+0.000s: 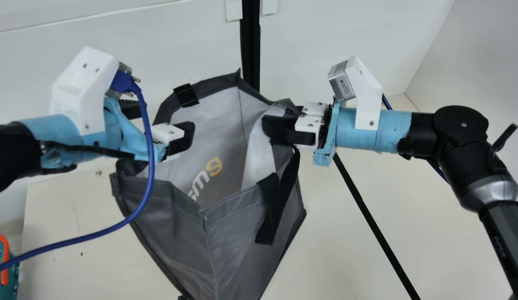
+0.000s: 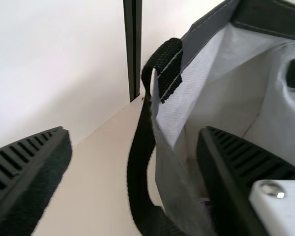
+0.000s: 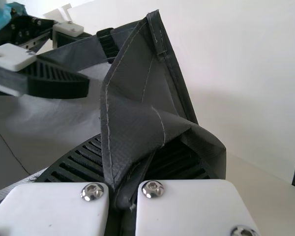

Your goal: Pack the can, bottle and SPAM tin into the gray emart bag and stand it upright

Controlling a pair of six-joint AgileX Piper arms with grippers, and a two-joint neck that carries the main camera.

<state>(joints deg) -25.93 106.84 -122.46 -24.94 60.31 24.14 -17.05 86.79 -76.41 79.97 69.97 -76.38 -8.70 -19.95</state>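
We are seeing the gray emart bag (image 1: 238, 233) gaping open from the main view's centre-left, its pale lining showing, its right rim buckling, its body narrowing toward the bottom edge.

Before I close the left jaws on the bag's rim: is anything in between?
Yes: the black handle strap hangs outside the gray bag, between its wall and the outer jaw of the left gripper. Inner side looks clear.
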